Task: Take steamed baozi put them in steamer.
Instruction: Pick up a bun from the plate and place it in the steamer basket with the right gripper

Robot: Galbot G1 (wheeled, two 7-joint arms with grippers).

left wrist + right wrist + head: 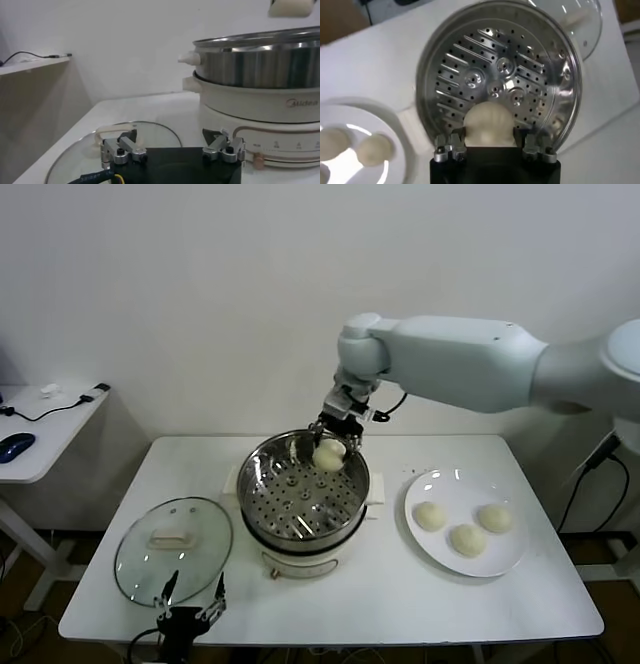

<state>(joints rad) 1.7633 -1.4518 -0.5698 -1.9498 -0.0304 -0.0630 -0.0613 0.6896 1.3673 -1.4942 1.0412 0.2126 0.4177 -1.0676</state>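
Observation:
My right gripper [335, 440] is shut on one steamed baozi [329, 454], a cream-white bun, and holds it over the far right part of the steamer [262, 484]. Seen from the right wrist, that baozi [488, 124] sits between the two fingers above the perforated basket floor [490, 70], whose holes are bare. Three more baozi [466, 539] lie on the white plate [420, 489] to the right of the steamer. My left gripper [192, 600] hangs open at the table's front edge, near the glass lid [140, 564], with nothing between its fingers.
The glass lid [75, 155] with a cream handle lies flat on the table left of the steamer [260, 67]. A side table [40, 424] with a mouse and cables stands at far left. The table's right front corner is bare.

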